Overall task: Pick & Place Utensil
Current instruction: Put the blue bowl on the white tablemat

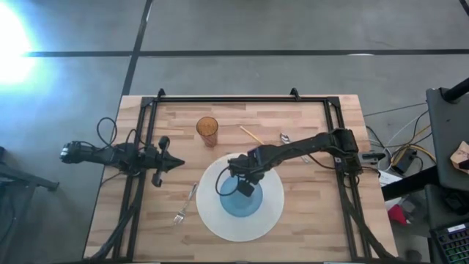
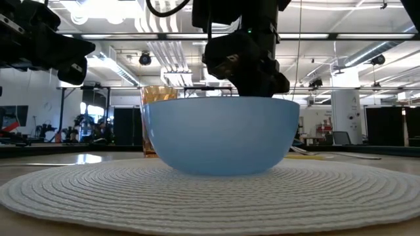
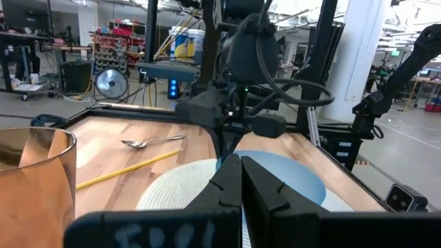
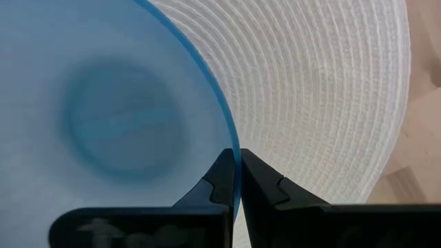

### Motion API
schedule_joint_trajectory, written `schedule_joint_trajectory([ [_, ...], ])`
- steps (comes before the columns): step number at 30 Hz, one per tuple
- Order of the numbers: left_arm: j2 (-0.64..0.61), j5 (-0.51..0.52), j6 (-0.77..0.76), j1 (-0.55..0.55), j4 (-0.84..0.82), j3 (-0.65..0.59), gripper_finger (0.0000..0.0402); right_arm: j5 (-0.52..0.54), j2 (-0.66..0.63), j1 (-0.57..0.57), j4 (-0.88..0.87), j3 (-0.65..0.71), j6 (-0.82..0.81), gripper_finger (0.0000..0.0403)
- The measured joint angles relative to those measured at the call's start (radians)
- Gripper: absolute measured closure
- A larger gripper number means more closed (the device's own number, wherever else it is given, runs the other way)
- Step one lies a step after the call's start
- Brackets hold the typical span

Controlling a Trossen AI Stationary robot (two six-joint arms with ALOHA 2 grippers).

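the right gripper (image 4: 234, 180) hangs over the blue bowl (image 1: 242, 199), its fingers clenched on the bowl's thin rim. the bowl sits on a round white woven placemat (image 1: 271, 216). a fork (image 1: 185, 204) lies on the wood just off the mat's left edge. farther back stand an amber tumbler (image 1: 207, 130), a yellow chopstick (image 1: 250, 135) and a spoon (image 1: 284, 137). the left gripper (image 1: 178, 163) waits clenched and empty at the table's left side.
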State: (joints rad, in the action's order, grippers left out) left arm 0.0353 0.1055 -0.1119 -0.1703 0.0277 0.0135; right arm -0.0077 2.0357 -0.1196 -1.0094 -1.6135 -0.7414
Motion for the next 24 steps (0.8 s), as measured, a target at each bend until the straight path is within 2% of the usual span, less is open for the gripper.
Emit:
schedule_joint_trajectory([
  [14,0.000,0.000,-0.001,0.000,0.002,0.000,0.0401,0.008,0.000,0.005,0.007,0.000,0.004,0.0392],
  [24,0.000,-0.002,0.055,-0.001,0.002,0.000,0.0401,0.008,0.000,0.010,0.006,0.000,0.008,0.0339],
])
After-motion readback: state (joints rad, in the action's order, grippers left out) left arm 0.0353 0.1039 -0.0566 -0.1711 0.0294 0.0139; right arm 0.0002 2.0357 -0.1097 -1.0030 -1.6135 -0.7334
